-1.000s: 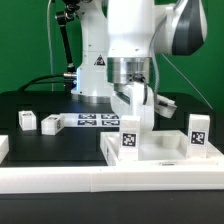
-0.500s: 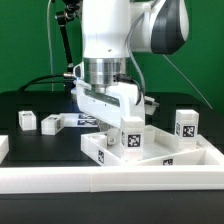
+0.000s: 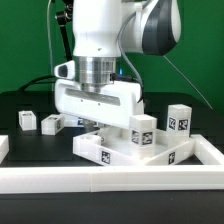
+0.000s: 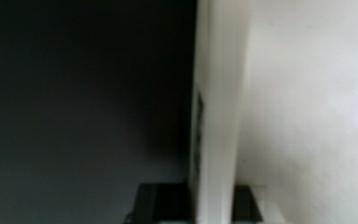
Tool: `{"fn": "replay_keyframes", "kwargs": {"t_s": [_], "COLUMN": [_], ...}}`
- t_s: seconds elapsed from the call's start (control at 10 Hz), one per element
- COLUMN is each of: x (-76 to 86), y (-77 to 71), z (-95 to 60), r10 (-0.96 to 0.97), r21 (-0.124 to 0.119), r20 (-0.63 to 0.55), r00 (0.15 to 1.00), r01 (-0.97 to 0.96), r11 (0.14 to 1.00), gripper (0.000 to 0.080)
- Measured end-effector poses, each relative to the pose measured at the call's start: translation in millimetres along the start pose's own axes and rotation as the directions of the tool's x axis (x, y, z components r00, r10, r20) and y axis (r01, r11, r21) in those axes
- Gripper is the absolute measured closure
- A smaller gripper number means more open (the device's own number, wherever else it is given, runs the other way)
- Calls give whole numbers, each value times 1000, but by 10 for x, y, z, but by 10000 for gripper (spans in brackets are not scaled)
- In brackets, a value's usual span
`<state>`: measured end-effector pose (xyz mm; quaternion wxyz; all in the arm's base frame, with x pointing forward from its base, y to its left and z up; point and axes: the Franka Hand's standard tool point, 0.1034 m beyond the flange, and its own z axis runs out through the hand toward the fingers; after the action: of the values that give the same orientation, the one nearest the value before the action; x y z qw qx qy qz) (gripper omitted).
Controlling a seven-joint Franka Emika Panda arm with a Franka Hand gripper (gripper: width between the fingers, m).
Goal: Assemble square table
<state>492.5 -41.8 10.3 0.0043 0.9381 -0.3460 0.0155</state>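
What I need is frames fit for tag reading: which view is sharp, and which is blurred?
Exterior view: evenly lit and sharp, tags crisp on the legs standing on the square tabletop, the white arm somewhat washed out. Wrist view: soft, out of focus, the tabletop's white edge against darkness, no tag legible.

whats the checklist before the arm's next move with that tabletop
1. Gripper shut on the tabletop rim: ok, the wrist view shows a white edge between its fingers.
2. Two standing legs upright on the tabletop: ok.
3. Those legs fully seated: cannot tell.
4. Two loose legs apart from the tabletop, at the exterior view's left: ok.
5. Tabletop lined up with the front rail: not ok, it sits at an angle.
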Motion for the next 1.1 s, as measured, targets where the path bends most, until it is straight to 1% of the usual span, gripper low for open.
{"fn": "replay_keyframes", "kwargs": {"t_s": [0.1,0.2,0.5,0.6,0.8,0.9,1.1], "x": [47,67,74,78,82,86,134], "y": [-23,-36,-18,-14,-10,-8,-136], "z": [-6,-4,-1,-1,-1,-2,-6], "r10": [-77,-156,-298,-378,-462,-544,-684], "r21": [-4,-17,-21,-22,-22,-27,-44], "r20": [-1,-5,-2,-1,2,5,5], "r00": [997,988,954,926,887,839,729], "r01": [77,156,298,378,461,544,684], "r11": [997,988,954,926,887,839,728], "gripper": [738,738,738,738,738,738,738]}}
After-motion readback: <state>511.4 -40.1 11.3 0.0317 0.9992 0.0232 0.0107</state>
